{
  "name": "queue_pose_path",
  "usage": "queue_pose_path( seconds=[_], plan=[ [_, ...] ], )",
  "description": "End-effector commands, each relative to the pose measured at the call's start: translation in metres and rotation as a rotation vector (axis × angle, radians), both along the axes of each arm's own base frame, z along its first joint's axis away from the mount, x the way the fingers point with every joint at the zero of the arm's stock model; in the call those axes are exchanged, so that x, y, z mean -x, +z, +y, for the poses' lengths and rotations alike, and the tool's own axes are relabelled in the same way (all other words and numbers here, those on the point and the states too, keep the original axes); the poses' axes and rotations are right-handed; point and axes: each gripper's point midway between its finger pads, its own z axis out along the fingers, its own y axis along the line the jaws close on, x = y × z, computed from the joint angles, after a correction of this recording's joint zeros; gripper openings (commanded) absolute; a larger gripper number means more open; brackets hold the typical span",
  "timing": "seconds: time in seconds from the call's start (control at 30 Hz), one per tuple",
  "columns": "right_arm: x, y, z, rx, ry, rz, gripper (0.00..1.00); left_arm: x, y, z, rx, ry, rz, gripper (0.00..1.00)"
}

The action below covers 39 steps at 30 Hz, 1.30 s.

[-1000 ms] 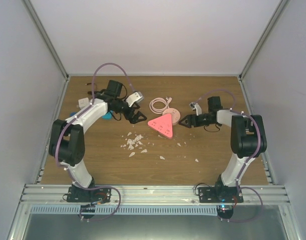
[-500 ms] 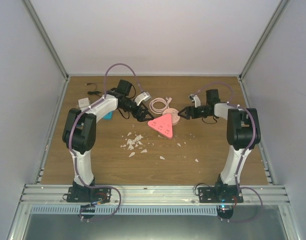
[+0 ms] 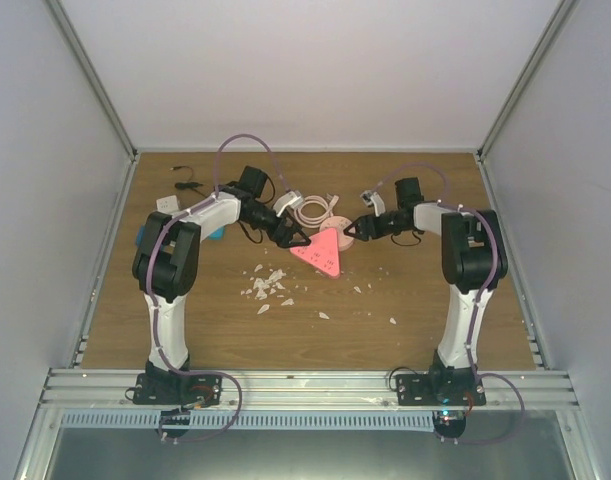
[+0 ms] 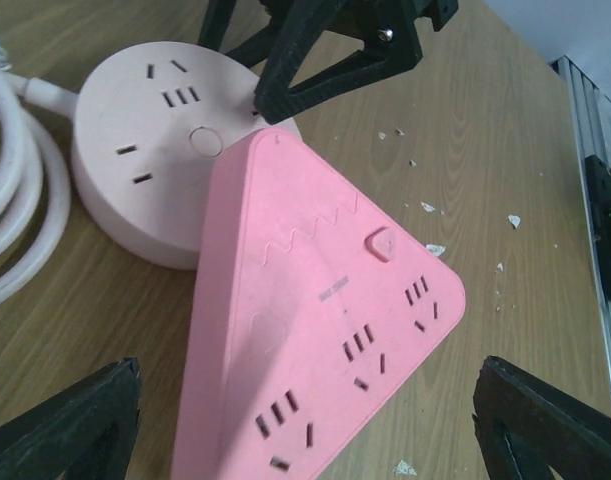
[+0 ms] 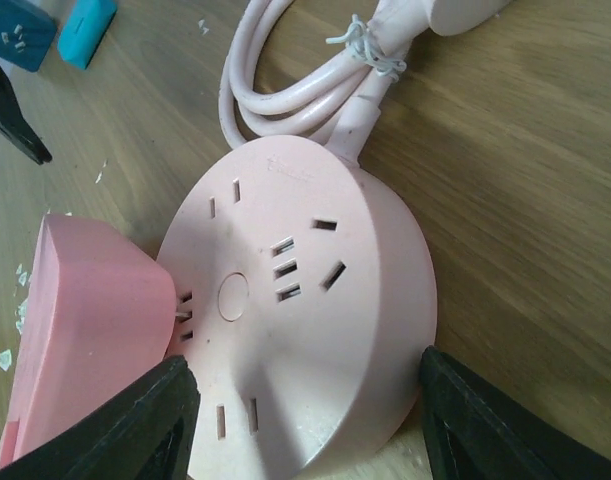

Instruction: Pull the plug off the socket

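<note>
Pink socket [image 4: 315, 330] between wide-open left jaws.

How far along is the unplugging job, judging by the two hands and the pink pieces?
Done: positioning only. The left hand is open astride the triangular socket; the right hand is open around the round disc. In hand: nothing gripped yet. Left: close both, then pull apart, since the socket leans tilted against the disc, seemingly joined at its edge.
</note>
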Motion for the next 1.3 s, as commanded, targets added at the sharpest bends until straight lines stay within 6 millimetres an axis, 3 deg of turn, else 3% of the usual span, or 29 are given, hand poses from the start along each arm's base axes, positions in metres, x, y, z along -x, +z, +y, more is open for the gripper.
queue_pose_path(
  seconds=[0.0, 0.4, 0.57, 0.77, 1.0, 1.27],
  plan=[
    [0.005, -0.008, 0.021, -0.007, 0.087, -0.013, 0.61, 0.011, -0.006, -0.005, 0.035, -0.036, 0.01, 0.9],
    [0.015, -0.022, 0.05, 0.011, 0.204, -0.034, 0.58, 0.032, -0.027, 0.002, 0.028, -0.048, 0.077, 0.86],
    [0.012, -0.024, 0.054, 0.024, 0.221, -0.044, 0.58, 0.039, -0.029, 0.001, 0.049, -0.06, 0.104, 0.76],
    [0.011, -0.025, 0.056, 0.023, 0.24, -0.053, 0.63, 0.041, -0.041, 0.0, 0.057, -0.058, 0.148, 0.73],
    [0.012, -0.028, 0.06, 0.014, 0.256, -0.04, 0.63, 0.031, -0.056, 0.001, 0.022, 0.003, 0.165, 0.8],
    [0.018, -0.034, 0.063, 0.012, 0.265, -0.013, 0.64, 0.042, -0.052, -0.005, 0.099, -0.048, 0.246, 0.57]
  ],
)
